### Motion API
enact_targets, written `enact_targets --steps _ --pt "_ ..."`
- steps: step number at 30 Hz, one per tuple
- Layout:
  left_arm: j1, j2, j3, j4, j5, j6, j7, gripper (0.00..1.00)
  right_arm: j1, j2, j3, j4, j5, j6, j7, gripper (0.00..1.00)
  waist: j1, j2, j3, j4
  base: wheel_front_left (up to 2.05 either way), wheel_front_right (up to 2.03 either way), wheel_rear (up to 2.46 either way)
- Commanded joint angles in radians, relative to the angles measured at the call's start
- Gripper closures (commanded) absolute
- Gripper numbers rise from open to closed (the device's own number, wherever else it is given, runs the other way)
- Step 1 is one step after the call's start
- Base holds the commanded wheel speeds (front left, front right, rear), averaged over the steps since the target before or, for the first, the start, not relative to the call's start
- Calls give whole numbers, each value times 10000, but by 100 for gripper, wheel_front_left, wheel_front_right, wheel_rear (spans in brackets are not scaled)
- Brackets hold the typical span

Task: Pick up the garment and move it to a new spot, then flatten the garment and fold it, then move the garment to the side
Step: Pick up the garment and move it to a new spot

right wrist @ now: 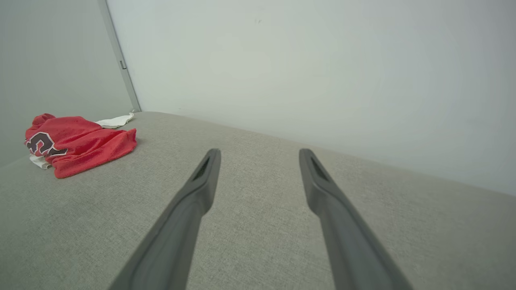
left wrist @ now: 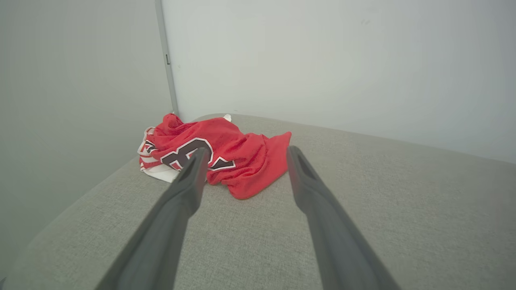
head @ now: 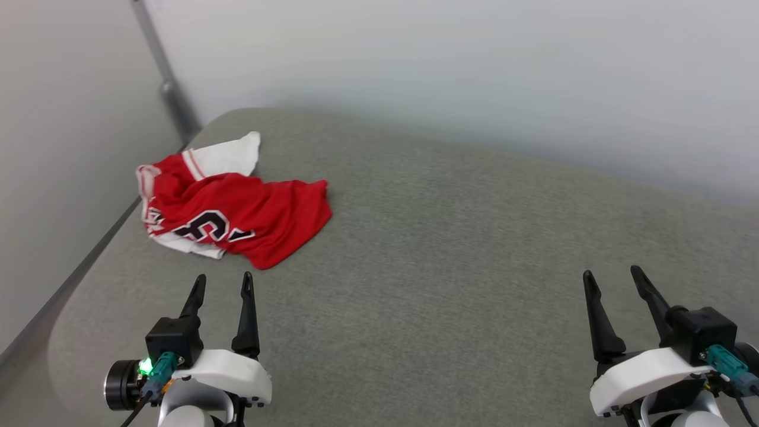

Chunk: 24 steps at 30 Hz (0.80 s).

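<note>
Sitting crumpled near the far left corner of the grey padded surface (head: 474, 249) is the garment (head: 237, 210), white sleeve poking out, black numeral partly showing. Just short of it, the left gripper (head: 224, 275) has its fingers spread, holding nothing. Way over right, the right gripper (head: 611, 271) is spread and empty too.

Head cam sits high, back from the garment (head: 237, 213), looking forward and down over the grey cushion (head: 445, 267). Left wrist cam rides low and near, facing the garment (left wrist: 242, 157) almost straight on. Right wrist cam's low too, well to the garment's (right wrist: 88, 145) right. All three share the garment and the wall (head: 474, 71) behind it.
</note>
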State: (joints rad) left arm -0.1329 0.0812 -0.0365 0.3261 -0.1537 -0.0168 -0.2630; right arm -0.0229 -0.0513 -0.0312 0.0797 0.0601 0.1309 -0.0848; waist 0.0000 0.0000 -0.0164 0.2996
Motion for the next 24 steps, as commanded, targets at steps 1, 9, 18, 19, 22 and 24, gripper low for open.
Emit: enact_targets --steps 1,9,18,19,22,24 --pt "-77 15 43 -73 10 52 -27 0 -153 14 45 -20 7 -3 -5 0 0 0 52 540 0 0 0" --pt "-231 231 118 -103 67 -71 -27 0 -243 13 185 -16 67 -3 -15 0 0 0 115 1328 0 0 0" --pt "-353 327 270 -164 40 -138 -27 0 -367 13 304 -42 72 -3 -11 0 0 0 172 1766 0 0 0" --pt "-351 322 277 -175 42 -132 -27 0 -370 13 306 -39 69 -3 -9 0 0 0 171 1786 0 0 0" --pt "-343 296 297 -184 34 -111 -27 0 -370 13 323 -38 81 -3 -5 0 0 0 174 1823 0 0 0" --pt "-348 272 308 -183 27 -103 -27 0 -387 13 338 -38 77 -3 5 0 0 0 181 1825 0 0 0"
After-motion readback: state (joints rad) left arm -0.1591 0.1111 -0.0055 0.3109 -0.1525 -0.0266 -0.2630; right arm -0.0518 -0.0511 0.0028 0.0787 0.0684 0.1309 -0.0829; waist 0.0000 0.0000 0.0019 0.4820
